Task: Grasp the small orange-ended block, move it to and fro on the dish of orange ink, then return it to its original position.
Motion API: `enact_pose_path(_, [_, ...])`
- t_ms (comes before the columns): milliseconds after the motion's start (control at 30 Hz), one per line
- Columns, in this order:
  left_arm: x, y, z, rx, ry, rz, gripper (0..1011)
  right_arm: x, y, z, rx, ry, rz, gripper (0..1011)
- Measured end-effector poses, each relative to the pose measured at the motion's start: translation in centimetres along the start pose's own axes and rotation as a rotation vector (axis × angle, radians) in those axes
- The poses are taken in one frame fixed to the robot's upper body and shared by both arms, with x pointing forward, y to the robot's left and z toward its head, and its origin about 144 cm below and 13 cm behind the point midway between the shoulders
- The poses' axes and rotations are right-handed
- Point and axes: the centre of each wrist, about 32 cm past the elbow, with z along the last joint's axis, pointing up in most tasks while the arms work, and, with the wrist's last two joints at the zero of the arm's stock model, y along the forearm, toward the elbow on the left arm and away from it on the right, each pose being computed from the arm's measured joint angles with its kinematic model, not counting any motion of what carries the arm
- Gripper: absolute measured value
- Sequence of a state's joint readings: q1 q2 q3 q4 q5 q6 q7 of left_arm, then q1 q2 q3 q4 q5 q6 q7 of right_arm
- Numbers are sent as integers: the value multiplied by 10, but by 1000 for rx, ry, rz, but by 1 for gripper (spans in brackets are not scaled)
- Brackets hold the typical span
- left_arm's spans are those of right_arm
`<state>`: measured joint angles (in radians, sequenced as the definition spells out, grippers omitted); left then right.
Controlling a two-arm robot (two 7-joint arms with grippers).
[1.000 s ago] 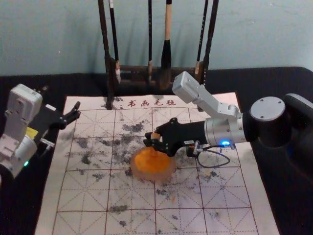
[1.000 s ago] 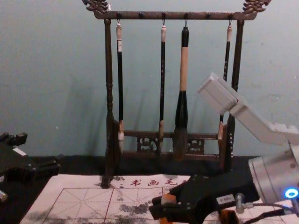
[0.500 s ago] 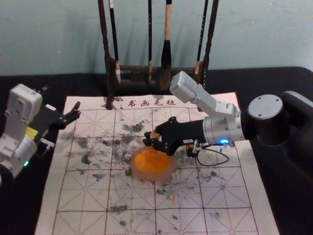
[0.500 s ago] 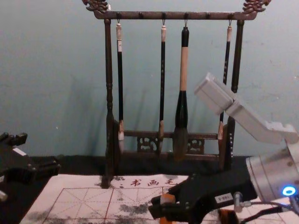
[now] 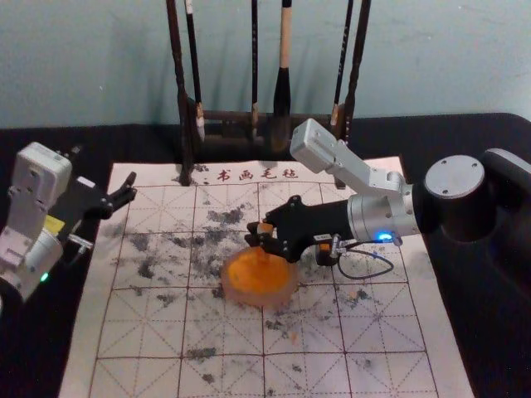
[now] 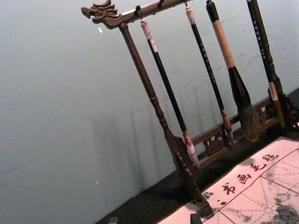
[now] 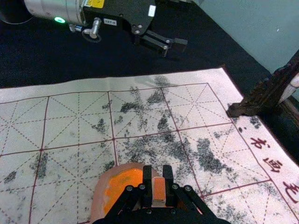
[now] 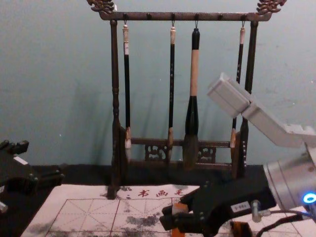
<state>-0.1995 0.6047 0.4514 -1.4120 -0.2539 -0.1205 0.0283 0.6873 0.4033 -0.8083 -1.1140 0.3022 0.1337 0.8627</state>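
The right end effector (image 7: 158, 173) is closed upon the small orange-ended block (image 7: 159, 189), one finger on each flank. The block stands roughly upright, coloured end down, at the far part of the dish (image 5: 249, 300). Contact between its lower end and the orange ink (image 5: 255, 274) cannot be confirmed.

The step in hand is judged to be the to-and-fro inking. Recommended method: maintain a firm grip high on the block, keep it vertical, and draw it in short, level strokes within the ink area. Downward force should be light; excess is liable to drag the dish across the mat (image 5: 149, 336) or twist the block between the fingers. The fingers should be kept above the ink. Before the return, a straight lift and a brief pause would limit drips.

Edges and clearances: the dish wall is the nearest limit, and strokes should end short of it. A dark object with an orange part (image 5: 323, 254) lies just beside the right forearm, on the robot's right of the dish; a low sweep that way risks a knock. The brush stand (image 8: 115, 94) rises beyond the mat's far edge, so far-going travel warrants restraint. Space toward the robot is freer. The left end effector (image 5: 130, 188) is idle over the mat's left edge, fingers wide apart, well apart from the dish.
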Motion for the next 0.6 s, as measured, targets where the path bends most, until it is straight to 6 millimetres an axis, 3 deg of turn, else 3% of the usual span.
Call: enact_pose_path(600, [0, 0, 0, 0, 0, 0, 1002, -3, -3, -3, -18, -7, 14, 113])
